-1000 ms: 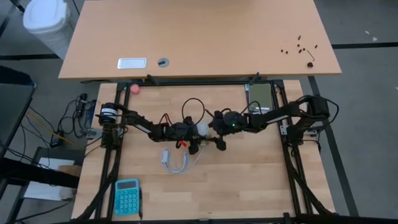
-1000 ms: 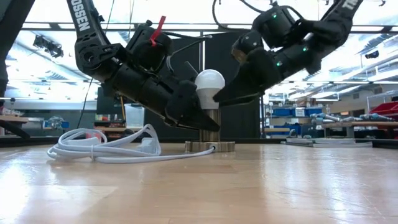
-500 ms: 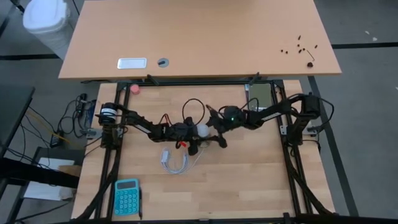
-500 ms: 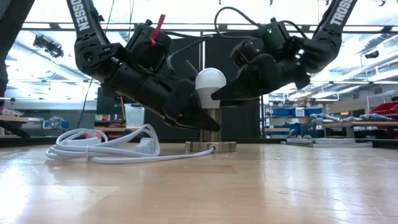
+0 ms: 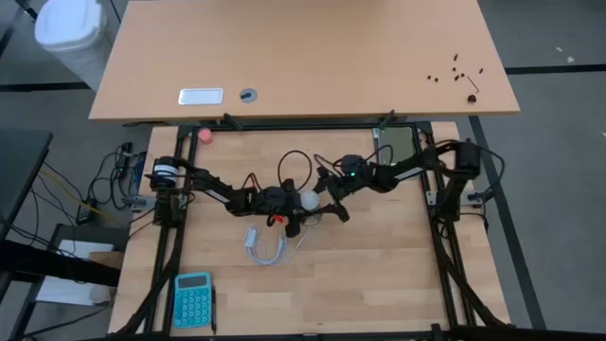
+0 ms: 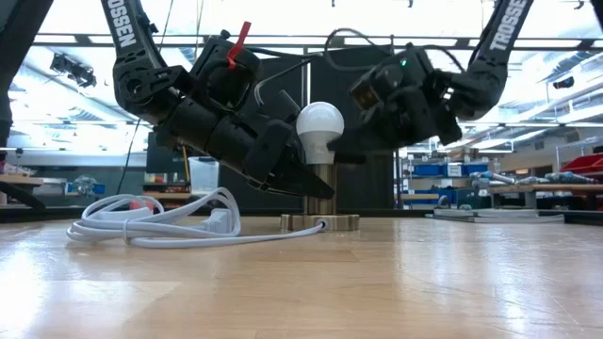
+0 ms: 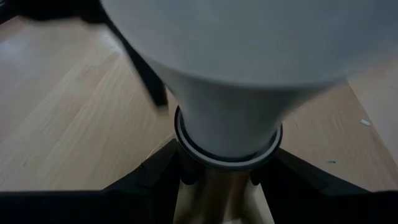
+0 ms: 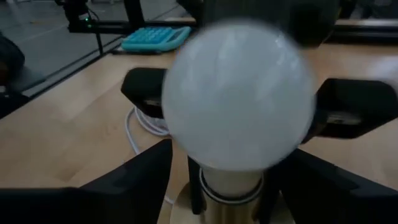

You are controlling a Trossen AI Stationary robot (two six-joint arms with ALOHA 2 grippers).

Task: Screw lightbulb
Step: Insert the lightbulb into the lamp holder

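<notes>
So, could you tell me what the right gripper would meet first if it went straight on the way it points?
Most likely the lightbulb: the right gripper points straight at its globe, which fills the right wrist view between the fingers. The left gripper sits just beyond, at the socket.

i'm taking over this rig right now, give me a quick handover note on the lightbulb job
Left claw: clamped on the brass socket stem below the bulb, steadying it.
Right claw: fingers either side of the lightbulb; whether they grip it cannot be told.
Things: the lightbulb stands upright in the socket at mid-table, on its round base; the white cord lies coiled beside it.
Done: bulb seated in the socket, socket held.
Left: how far the bulb is threaded cannot be seen; likely finish turning with the right claw, then let go with both.
</notes>
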